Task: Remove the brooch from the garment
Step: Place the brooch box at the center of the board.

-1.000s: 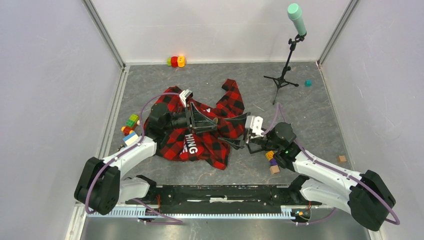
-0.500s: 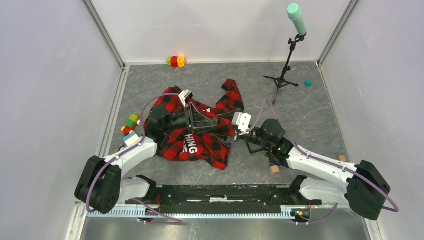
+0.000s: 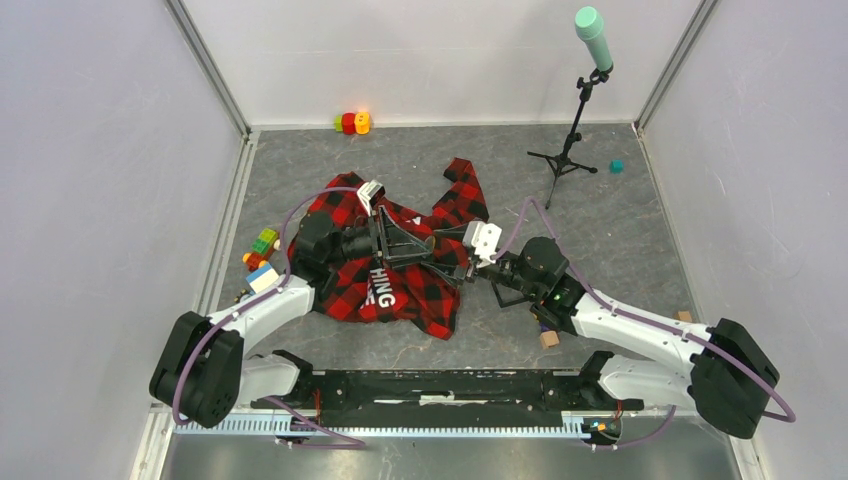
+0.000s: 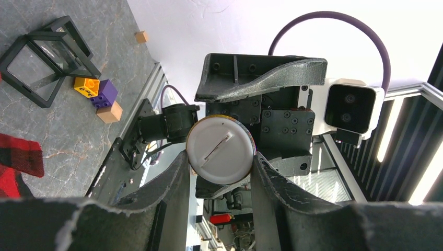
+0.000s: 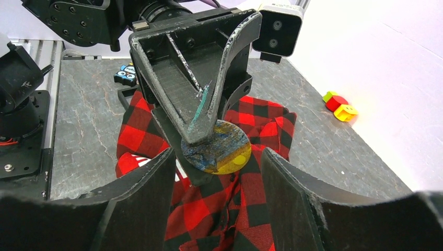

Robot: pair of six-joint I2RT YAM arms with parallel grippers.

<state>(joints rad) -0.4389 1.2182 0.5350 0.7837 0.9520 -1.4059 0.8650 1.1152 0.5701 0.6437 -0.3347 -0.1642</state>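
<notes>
Right tool (image 5: 215,157), spread, had closed in from the right to flank the brooch (image 5: 230,144); left tool (image 4: 219,162) pinched it well above the garment (image 5: 198,209). Removal seemingly done; hand-off likely.

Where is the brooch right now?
In both wrist views the brooch is pinched in the left gripper at mid-table, well above the shirt, with the right gripper open and facing it.

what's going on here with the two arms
The brooch is already off the shirt. The left hand grips it by the rim, above the shirt. The right hand faces it, open, with a finger on either side and not touching. It looks like a handover is about to happen.
</notes>
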